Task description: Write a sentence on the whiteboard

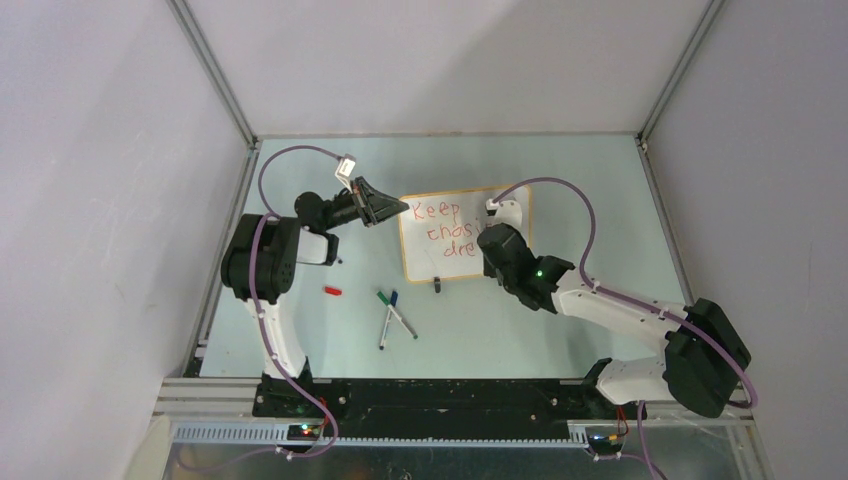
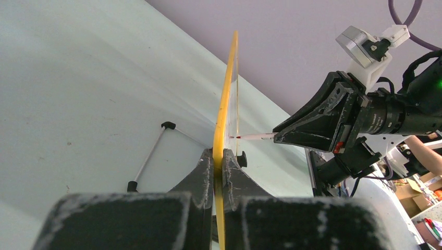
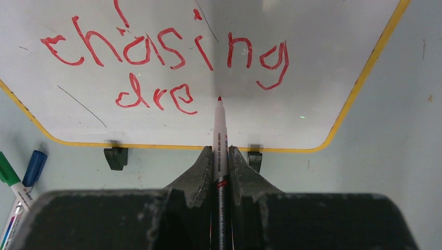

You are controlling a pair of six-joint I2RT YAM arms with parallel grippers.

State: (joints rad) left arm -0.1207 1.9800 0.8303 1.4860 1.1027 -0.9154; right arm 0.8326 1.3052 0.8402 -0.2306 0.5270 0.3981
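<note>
The whiteboard (image 1: pixel 465 235) sits mid-table, and its red sentence (image 3: pixel 156 57) reads "Keep chasing dre" so far. My left gripper (image 2: pixel 219 156) is clamped on the board's yellow left edge. My right gripper (image 3: pixel 219 153) is closed on a red marker (image 3: pixel 219 133), with the tip at the board just right of "dre". Two pens (image 1: pixel 388 325) and a red cap (image 1: pixel 333 291) lie on the table (image 1: pixel 560 330) nearby.

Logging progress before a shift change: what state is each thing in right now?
whiteboard: edge clamped in the left jaws, partly written.
sentence: unfinished, reads "Keep chasing dre".
red marker: uncapped, held, tip at the board after "dre".
left gripper: shut on whiteboard.
right gripper: shut on red marker.
red cap: off, lying loose.
green marker: capped, lying idle.
blue marker: capped, lying idle.
</note>
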